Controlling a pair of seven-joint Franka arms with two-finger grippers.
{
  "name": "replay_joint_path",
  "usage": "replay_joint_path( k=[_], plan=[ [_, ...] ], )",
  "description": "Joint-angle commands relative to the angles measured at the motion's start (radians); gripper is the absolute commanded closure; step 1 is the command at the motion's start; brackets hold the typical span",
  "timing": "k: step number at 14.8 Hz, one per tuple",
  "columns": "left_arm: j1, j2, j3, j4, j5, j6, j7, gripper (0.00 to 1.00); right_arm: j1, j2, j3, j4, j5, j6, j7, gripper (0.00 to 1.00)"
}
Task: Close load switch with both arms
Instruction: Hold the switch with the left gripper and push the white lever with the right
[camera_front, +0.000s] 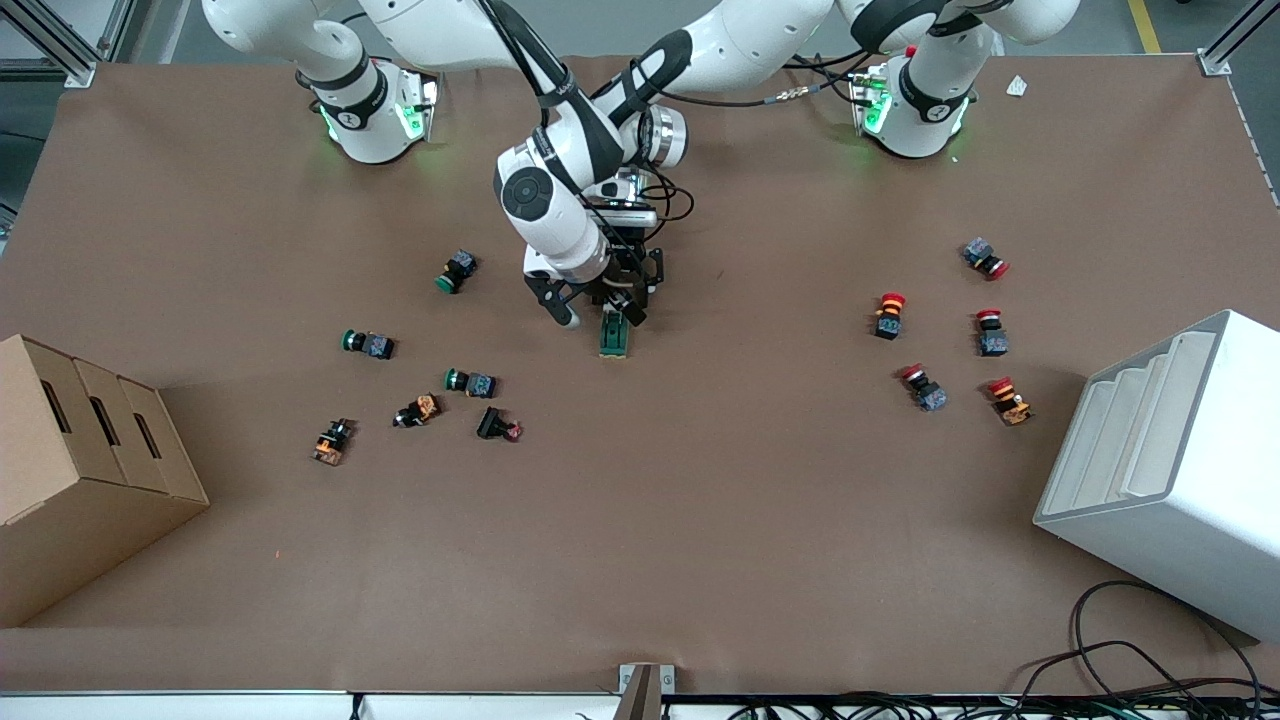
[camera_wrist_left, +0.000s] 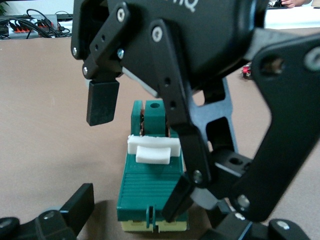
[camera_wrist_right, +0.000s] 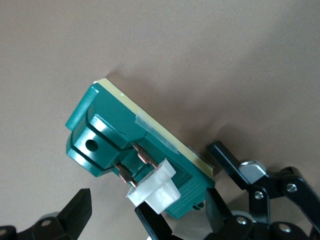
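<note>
The dark green load switch (camera_front: 614, 338) lies flat mid-table, its white lever (camera_wrist_left: 154, 150) on top and a cream base beneath. Both grippers hang low over it. My left gripper (camera_wrist_left: 157, 212) is open; its fingers (camera_wrist_left: 79, 206) stand on either long side of the switch beside the lever, with a gap showing. My right gripper (camera_wrist_right: 150, 207) is open wide along the switch. One of its fingers (camera_wrist_left: 176, 201) is at the switch's end nearer the robots. The other finger (camera_wrist_left: 102, 102) hangs free beside the holed end. The switch also shows in the right wrist view (camera_wrist_right: 115, 130).
Green-capped pushbuttons (camera_front: 368, 344) and orange ones (camera_front: 332, 441) lie toward the right arm's end, by a cardboard box (camera_front: 90, 470). Red mushroom buttons (camera_front: 889, 315) lie toward the left arm's end, by a white bin (camera_front: 1170, 470). Cables (camera_front: 1150, 670) trail at the front edge.
</note>
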Motion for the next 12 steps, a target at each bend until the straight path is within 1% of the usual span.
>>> replay_joint_path(
  k=[1, 6, 12],
  plan=[
    [-0.008, 0.015, 0.006, 0.011, 0.015, -0.008, -0.011, 0.01, 0.016, 0.035, -0.01, 0.044, 0.045, 0.013, 0.005, 0.0],
    [-0.008, 0.015, 0.003, 0.011, 0.013, -0.008, -0.012, 0.01, 0.01, 0.067, -0.01, 0.081, 0.051, 0.027, 0.005, 0.0],
    [-0.008, 0.015, 0.003, 0.011, 0.012, -0.008, -0.02, 0.01, -0.036, 0.063, -0.013, 0.12, 0.05, 0.004, -0.007, 0.0]
  ],
)
